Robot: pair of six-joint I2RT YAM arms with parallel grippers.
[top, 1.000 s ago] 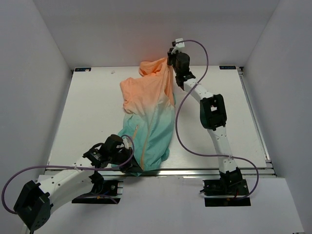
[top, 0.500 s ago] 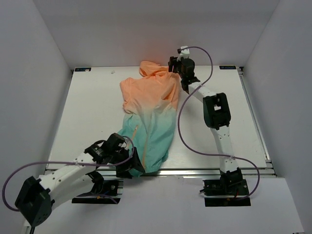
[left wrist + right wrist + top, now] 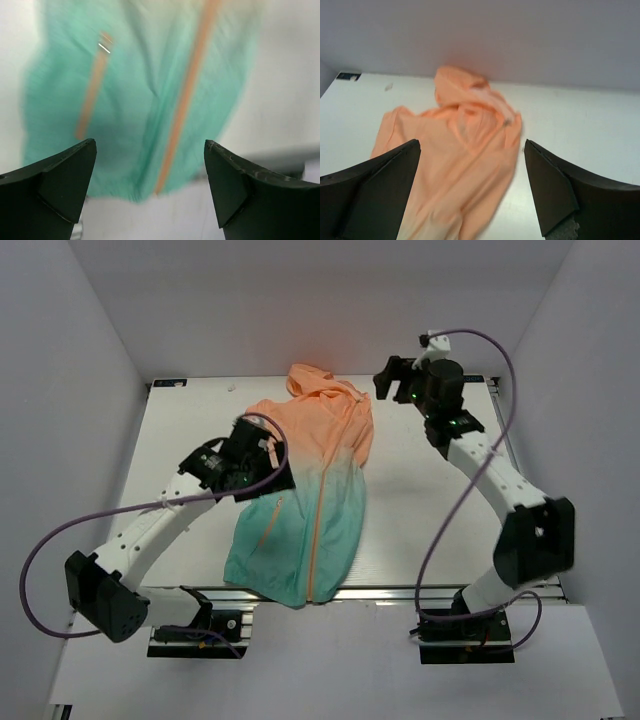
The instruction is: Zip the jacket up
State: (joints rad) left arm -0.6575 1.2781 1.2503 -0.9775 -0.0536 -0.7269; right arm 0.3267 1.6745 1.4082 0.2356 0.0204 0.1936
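At the jacket [image 3: 320, 500] right now: what can bite us? /ops

Biggest risk is the hem [image 3: 290, 590]. It looks to lap over the table [image 3: 180, 440] edge, and the cloth is thin, so a finger catching it could drag the whole jacket off. The zipper [image 3: 187, 95] reads closed from the hem up to the pull [image 3: 506, 121], just below the hood [image 3: 457, 82]. Both wrist views are blurred, so I can't confirm the last teeth. If I go for the pull and pinch cloth instead, the collar bunches. /arm

Pincers? /ops

On my left gripper [image 3: 150, 145] the jaws are wide, with nothing in them and touching nothing. It hangs above the jacket on the sleeve side of the zipper, camera on the teal half. On my right gripper [image 3: 470, 145] the jaws are wide too and empty. It sits off beside the hood end, clear of the cloth. The jacket lies flat, front up. /arm
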